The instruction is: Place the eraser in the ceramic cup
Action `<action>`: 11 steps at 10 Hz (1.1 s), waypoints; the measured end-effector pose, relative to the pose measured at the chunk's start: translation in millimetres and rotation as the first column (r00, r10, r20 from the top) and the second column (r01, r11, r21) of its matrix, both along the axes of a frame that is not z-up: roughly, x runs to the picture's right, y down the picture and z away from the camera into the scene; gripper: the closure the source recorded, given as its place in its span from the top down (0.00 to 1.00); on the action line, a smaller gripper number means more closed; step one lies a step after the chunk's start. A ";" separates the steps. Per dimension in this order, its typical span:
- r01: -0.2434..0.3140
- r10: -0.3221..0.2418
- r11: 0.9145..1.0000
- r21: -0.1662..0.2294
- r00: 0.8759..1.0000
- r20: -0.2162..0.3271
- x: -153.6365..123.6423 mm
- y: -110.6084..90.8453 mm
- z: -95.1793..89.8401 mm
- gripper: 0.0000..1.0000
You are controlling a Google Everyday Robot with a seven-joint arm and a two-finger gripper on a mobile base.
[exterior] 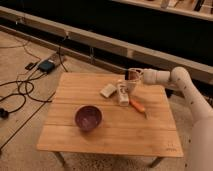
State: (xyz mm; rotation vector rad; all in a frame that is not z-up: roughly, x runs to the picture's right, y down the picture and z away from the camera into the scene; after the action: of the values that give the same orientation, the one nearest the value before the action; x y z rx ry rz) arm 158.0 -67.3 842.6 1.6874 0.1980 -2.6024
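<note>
The claw (133,75), pressed together, hovers right of centre above the ceramic cup (131,85) on the counter (120,130). Whether it pinches the eraser, I cannot tell. Next, likely lowering and releasing.

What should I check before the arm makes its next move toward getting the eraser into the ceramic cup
1. Tool position: at the far right part of the wooden table, raised above the surface. Ok.
2. Tool shut: ok. Whether the eraser is in it: cannot tell.
3. Ceramic cup location: pale cup seen just under the tool; whether it is standing on the table or lifted: cannot tell.
4. Cup opening free: hidden by the tool, cannot tell.
5. Neighbours close by: pale block, white item and orange item crowd the cup. Not ok.
6. Purple bowl: well apart, near the front. Ok.
</note>
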 end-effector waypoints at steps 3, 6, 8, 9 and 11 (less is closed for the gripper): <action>0.000 0.000 1.000 0.000 1.000 0.000 0.1 0.0 0.0 0.00; 0.000 0.000 1.000 0.000 1.000 0.000 0.2 0.0 -0.1 0.00; -0.009 0.009 1.000 -0.005 1.000 0.000 1.4 -1.2 0.1 0.00; -0.038 0.038 0.999 -0.027 0.999 0.003 4.9 -2.9 1.6 0.00; -0.103 0.105 0.991 -0.083 0.994 0.015 11.3 -4.7 4.2 0.00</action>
State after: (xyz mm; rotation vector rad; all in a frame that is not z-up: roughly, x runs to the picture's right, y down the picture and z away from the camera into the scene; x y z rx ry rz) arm 169.3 -72.0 846.8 1.6292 0.1705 -2.4825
